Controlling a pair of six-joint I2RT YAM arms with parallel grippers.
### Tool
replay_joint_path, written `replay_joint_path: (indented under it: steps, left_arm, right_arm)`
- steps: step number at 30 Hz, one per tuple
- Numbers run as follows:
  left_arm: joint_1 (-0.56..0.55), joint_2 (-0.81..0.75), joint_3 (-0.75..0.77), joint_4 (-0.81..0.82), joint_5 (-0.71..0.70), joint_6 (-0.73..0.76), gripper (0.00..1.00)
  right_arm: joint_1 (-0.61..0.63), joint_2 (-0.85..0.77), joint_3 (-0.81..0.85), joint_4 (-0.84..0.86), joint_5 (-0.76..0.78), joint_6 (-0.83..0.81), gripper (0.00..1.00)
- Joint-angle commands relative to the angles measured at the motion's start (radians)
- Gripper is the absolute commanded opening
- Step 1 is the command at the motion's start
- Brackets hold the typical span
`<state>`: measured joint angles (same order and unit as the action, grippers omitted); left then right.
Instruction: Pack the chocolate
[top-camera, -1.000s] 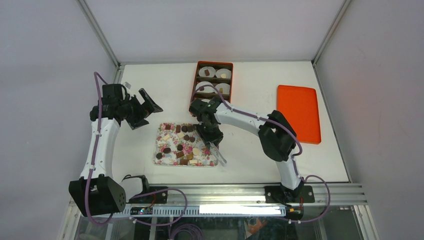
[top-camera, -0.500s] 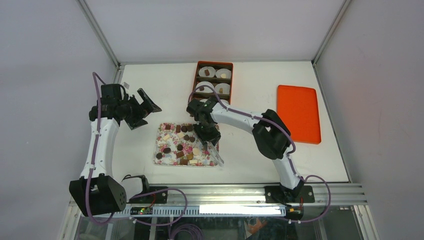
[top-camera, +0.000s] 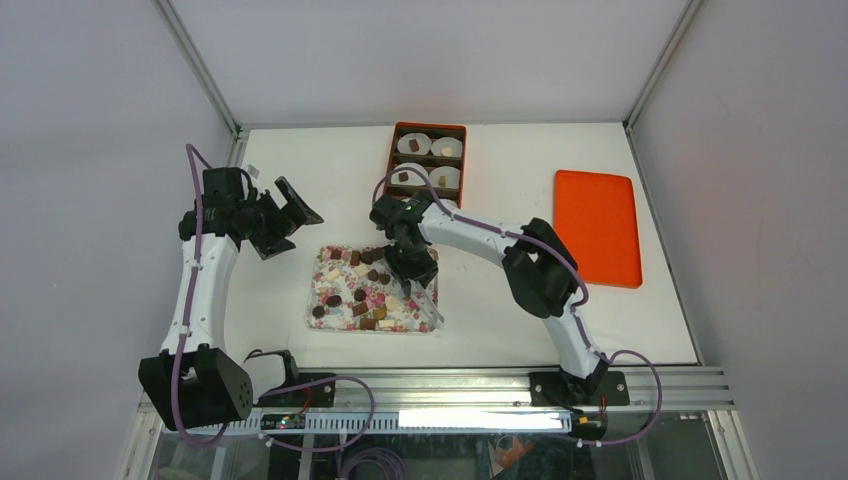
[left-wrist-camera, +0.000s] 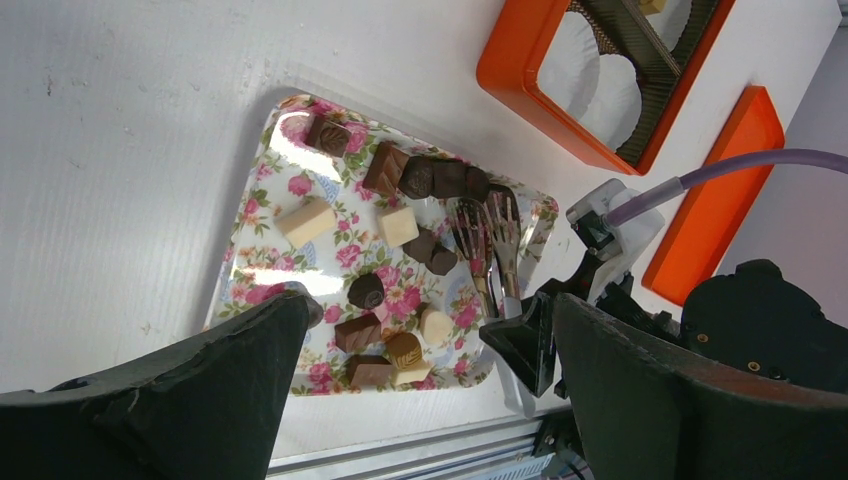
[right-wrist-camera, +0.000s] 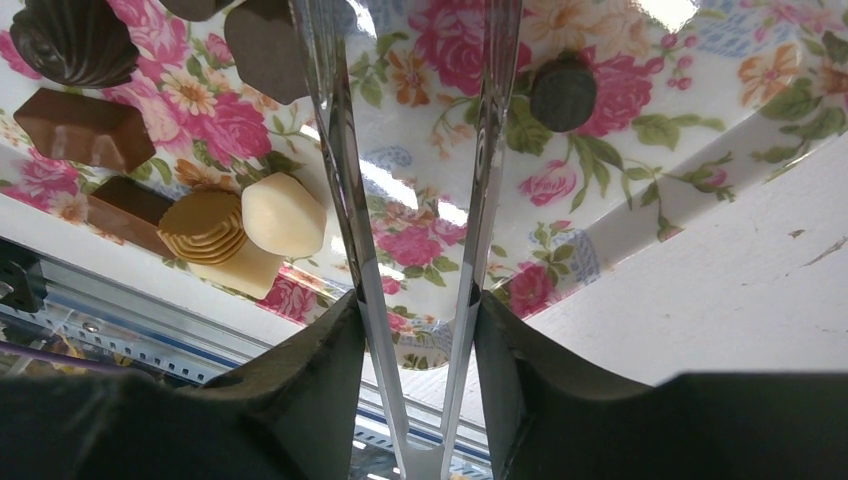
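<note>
The chocolate (top-camera: 360, 290) lies loose on a floral tray (top-camera: 316, 303): dark, light brown and cream pieces. My right gripper (top-camera: 412, 266) is shut on metal tongs (right-wrist-camera: 340, 150), whose two arms stand apart over the tray's right part. A cream piece (right-wrist-camera: 283, 213) lies left of the tongs and a dark round one (right-wrist-camera: 563, 92) to their right. In the left wrist view the tongs' tips (left-wrist-camera: 488, 215) rest near dark pieces (left-wrist-camera: 440, 262); I cannot tell if they hold any. My left gripper (top-camera: 290, 214) hangs open, up and left of the tray, with nothing in it.
An orange box (top-camera: 392, 160) with white paper cups, some holding a piece, stands behind the tray. An orange lid (top-camera: 598, 226) lies at the right. The right arm's forearm stretches across the table from the right. The metal rail runs along the near edge.
My right gripper has barely moved, only slightly left, keeping the tongs over the tray. The left arm has stayed almost still.
</note>
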<state>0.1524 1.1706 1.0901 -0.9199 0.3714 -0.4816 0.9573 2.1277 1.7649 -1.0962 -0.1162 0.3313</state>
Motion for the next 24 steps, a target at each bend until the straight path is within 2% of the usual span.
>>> replay_joint_path:
  steps: [1, 7, 11, 24]
  left_arm:
    - [0.013, -0.014, 0.022, 0.011, 0.009, 0.012, 0.99]
    - [0.014, -0.01, 0.025, 0.01, 0.017, 0.012, 0.99]
    - [0.015, -0.02, 0.024, 0.007, 0.014, 0.014, 0.99]
    - [0.016, -0.021, 0.02, 0.005, 0.012, 0.009, 0.99]
  right_arm:
    - [-0.003, 0.003, 0.043, 0.01, 0.009, -0.011, 0.43]
    - [0.0, -0.023, 0.011, 0.021, 0.007, -0.006, 0.25]
    - [-0.001, -0.047, -0.002, 0.016, 0.006, -0.005, 0.18]
    - [-0.001, -0.143, -0.057, -0.032, 0.03, -0.018, 0.17]
